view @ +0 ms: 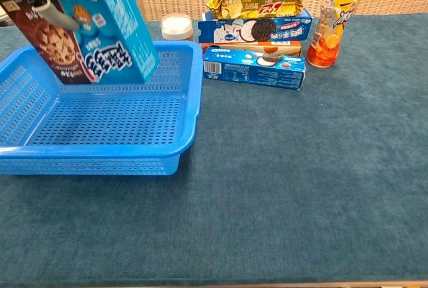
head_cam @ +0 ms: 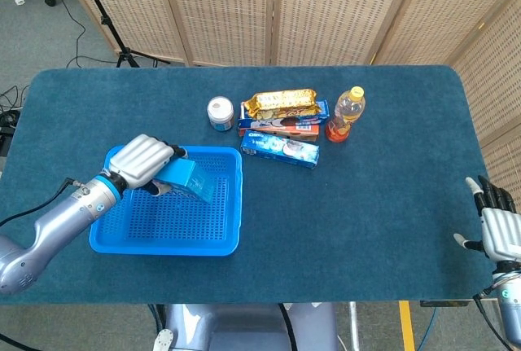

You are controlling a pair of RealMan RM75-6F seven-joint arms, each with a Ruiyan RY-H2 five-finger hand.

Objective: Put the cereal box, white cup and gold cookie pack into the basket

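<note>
Left hand [head_cam: 145, 161] closed around cereal box [view: 90, 29], held tilted above the interior of blue basket [head_cam: 224, 241], at 9 o'clock on the blue surface [head_cam: 366, 229]. Box face blue with chocolate-chip cookie artwork; white lettering upside down and not legible. White cup [head_cam: 220, 112] upright at 12 o'clock of the basket, just outside its far rim. Gold cookie pack [view: 257, 1] stacked on a blue Oreo-style sandwich-cookie box [view: 257, 29], at 3 o'clock of the cup; red print on the pack not readable. Second long blue biscuit box [view: 254, 67] flat in front of that stack, barcode on its left end. Orange drink bottle [head_cam: 346, 113] upright at 3 o'clock of the stack. Right hand [head_cam: 498, 229] at 4 o'clock over the surface edge, fingers extended and apart, holding nothing.
</note>
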